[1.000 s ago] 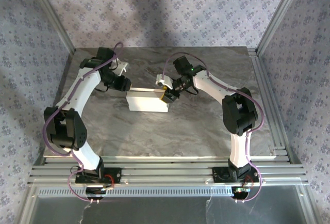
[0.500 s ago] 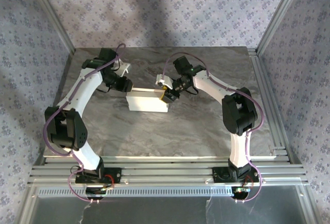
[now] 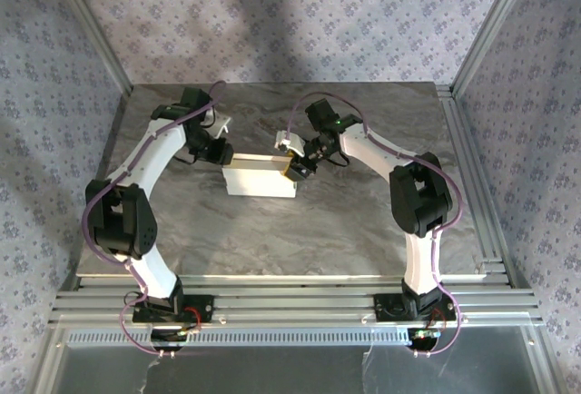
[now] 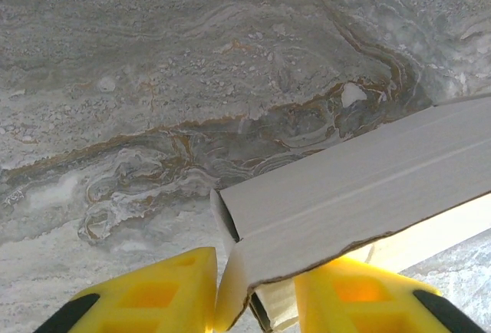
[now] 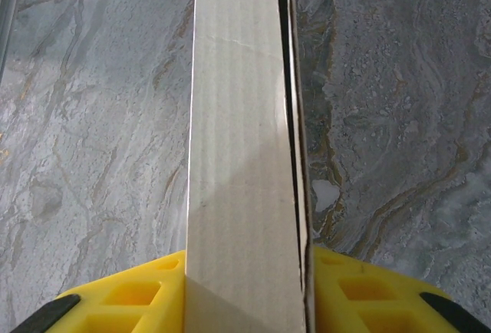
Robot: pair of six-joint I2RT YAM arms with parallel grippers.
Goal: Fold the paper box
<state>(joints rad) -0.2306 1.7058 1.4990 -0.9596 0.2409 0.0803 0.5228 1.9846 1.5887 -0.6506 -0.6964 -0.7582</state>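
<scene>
Just one paper box (image 3: 260,179) between left hand (image 3: 222,154) and right hand (image 3: 296,168).

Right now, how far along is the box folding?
Done: the box already stands as a rectangular body. In hand: the right gripper clamps one end, and the left gripper straddles a flap at the other end. Left: that end is open with the flap untucked, and a seam along the side shows a dark gap.

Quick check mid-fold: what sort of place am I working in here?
Probably a lab robot cell: aluminium frame posts, patterned fabric walls closing it in, and a marble-look tabletop.
</scene>
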